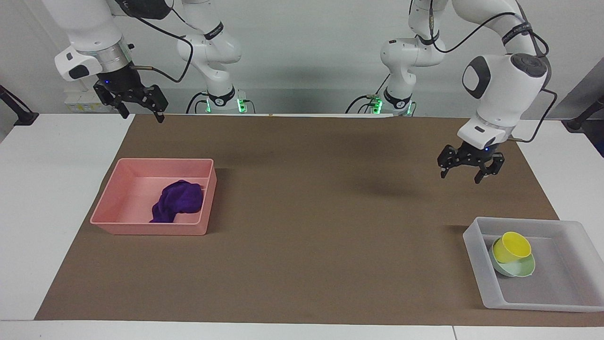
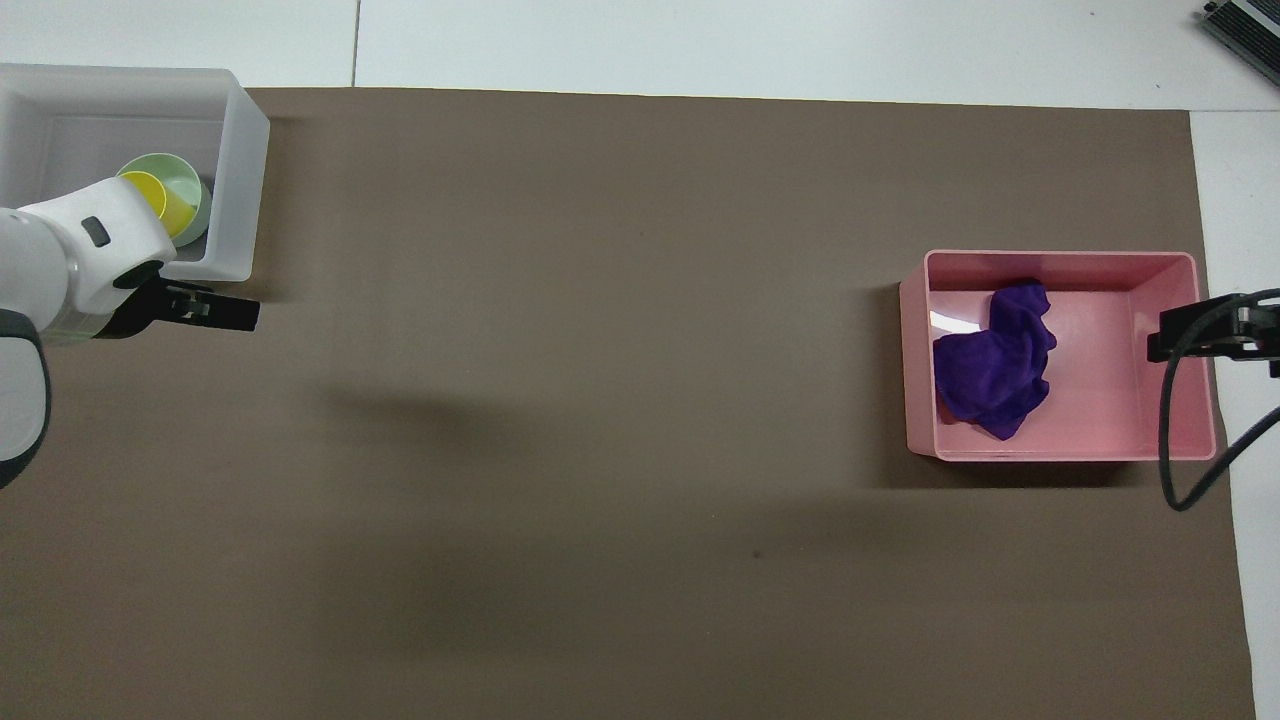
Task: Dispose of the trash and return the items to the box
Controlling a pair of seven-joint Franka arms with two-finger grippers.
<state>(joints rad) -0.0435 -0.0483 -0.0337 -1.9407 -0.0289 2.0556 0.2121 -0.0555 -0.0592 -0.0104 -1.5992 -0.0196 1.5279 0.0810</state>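
Observation:
The yellow cup [image 1: 513, 245] sits tilted in the mint-green bowl [image 1: 520, 269], inside the translucent tray [image 1: 557, 276] at the left arm's end of the table. They also show in the overhead view: cup [image 2: 158, 194], bowl [image 2: 188, 180], tray [image 2: 242, 180]. My left gripper [image 1: 460, 176] is open and empty, raised over the brown mat beside the tray; it also shows in the overhead view [image 2: 228, 313]. The purple rag [image 1: 180, 200] lies in the pink bin [image 1: 151, 230]. My right gripper [image 1: 143, 117] waits open, raised over the mat's side edge by the pink bin's outer end.
A brown mat [image 1: 321, 212] covers most of the white table. The pink bin [image 2: 1172, 400] with the rag [image 2: 995, 375] stands at the right arm's end. A black cable [image 2: 1168, 440] hangs from the right arm over the bin's edge.

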